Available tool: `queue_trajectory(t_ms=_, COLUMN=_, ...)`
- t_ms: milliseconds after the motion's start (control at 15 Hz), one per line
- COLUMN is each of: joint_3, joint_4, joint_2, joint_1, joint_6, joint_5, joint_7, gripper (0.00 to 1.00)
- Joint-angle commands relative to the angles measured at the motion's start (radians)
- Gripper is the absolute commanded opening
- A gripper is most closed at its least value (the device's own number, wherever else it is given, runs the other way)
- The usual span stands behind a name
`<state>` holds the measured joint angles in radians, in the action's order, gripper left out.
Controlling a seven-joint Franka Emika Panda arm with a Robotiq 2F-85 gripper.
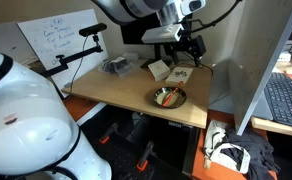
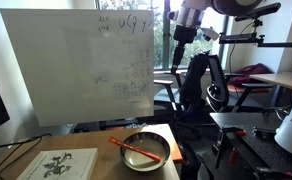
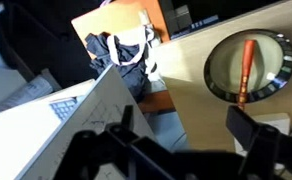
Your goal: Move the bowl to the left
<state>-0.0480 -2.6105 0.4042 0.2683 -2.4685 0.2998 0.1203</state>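
My gripper (image 3: 181, 135) filled the bottom of the wrist view, jaws spread wide with nothing between them, so it was empty-handed. Past it, off to the upper right of that view, the bowl (image 3: 251, 65) sat flat on the desk (image 3: 186, 95), with an orange stick (image 3: 247, 70) lying across its inside. In an exterior view the bowl (image 1: 168, 97) stood near the desk's front edge, upright and on its own. My gripper (image 1: 183, 45) hung high over the right edge of the desk, well apart from the bowl.

By my reading, nothing of the job was done. There was no contact, no grasp, and the bowl was not lifted. All of it was left: get over the bowl, come down, close on the rim, carry it left, set it down and let go. That thin, shiny rim looked likely to slip, I judged, so the grasp would need care.
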Motion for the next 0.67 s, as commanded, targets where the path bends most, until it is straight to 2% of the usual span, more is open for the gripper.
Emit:
queue_trajectory(t_ms=0, joint_3=-0.011, joint_4=0.002, joint_2=0.000, joint_1=-0.011, joint_6=0.003, joint_5=0.006, joint_7=0.003, gripper=1.00)
queue_trajectory(t_ms=333, joint_3=-0.011, joint_4=0.002, joint_2=0.000, joint_1=-0.011, joint_6=0.003, joint_5=0.006, joint_7=0.003, gripper=1.00)
queue_trajectory(t_ms=600, joint_3=-0.074, joint_4=0.026, joint_2=-0.128, joint_1=-0.044, joint_6=-0.072, joint_5=-0.119, joint_7=-0.028, gripper=1.00)
